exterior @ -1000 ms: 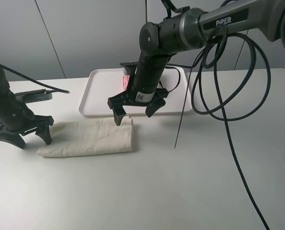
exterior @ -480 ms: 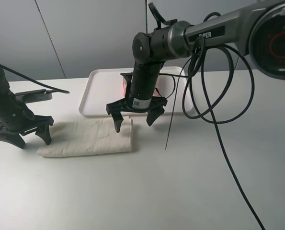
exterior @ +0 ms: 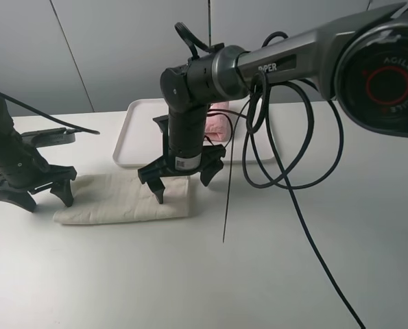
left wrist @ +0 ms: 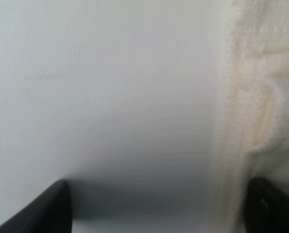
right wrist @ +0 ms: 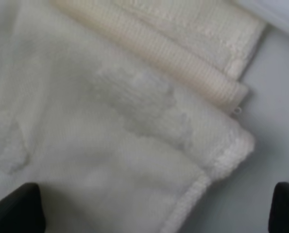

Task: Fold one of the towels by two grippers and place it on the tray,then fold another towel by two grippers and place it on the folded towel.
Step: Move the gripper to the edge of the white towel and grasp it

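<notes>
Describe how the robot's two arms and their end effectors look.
The left arm and right arm are thick and black. The right one carries white PiPER lettering, a red ring logo, a small white label and looped black cables. The left end effector and right end effector are black two-fingered claws.
</notes>
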